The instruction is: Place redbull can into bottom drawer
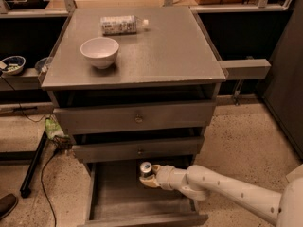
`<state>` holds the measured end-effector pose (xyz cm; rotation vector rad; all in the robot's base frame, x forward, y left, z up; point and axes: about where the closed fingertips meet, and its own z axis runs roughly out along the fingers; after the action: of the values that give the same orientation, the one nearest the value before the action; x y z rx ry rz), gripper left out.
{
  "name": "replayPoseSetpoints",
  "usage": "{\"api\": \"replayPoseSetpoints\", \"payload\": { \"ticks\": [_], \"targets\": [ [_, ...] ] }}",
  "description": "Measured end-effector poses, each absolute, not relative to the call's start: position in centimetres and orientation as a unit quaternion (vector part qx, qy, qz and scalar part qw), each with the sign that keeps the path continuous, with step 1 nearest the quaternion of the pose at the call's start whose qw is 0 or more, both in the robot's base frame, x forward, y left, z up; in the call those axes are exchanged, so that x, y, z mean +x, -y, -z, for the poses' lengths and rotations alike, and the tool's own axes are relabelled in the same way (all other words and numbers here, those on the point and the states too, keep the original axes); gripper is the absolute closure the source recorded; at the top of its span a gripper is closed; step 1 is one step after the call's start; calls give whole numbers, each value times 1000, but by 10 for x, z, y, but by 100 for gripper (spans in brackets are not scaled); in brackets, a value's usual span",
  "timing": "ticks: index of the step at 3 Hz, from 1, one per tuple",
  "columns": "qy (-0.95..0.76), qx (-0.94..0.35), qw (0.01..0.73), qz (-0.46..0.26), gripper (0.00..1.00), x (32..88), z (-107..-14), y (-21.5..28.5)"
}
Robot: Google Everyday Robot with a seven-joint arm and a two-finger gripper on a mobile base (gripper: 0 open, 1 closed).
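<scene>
The bottom drawer (118, 200) of the grey cabinet is pulled out, showing its flat grey floor. Inside it near the back, the redbull can (145, 169) stands upright with its shiny silver top showing. My gripper (148, 178) reaches in from the right on a white arm and is shut on the redbull can, its pale fingers wrapped around the can's lower part. The can's body is partly hidden by the fingers.
The two upper drawers (137, 118) with brass knobs are pushed in. On the cabinet top (165, 51) sit a white bowl (99, 52) and a clear plastic bottle (122, 25) lying on its side. A black stand leg (33, 167) and cables lie at left.
</scene>
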<state>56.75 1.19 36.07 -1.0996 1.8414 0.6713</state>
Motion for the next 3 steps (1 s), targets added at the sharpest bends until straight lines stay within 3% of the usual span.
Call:
{"api": "replayPoseSetpoints", "payload": {
  "ticks": [2,3],
  "targets": [
    [-749,-416,425,-292,100,573,-333,-15],
    [-764,-390,403,-319,100,577,-275,-20]
  ]
}}
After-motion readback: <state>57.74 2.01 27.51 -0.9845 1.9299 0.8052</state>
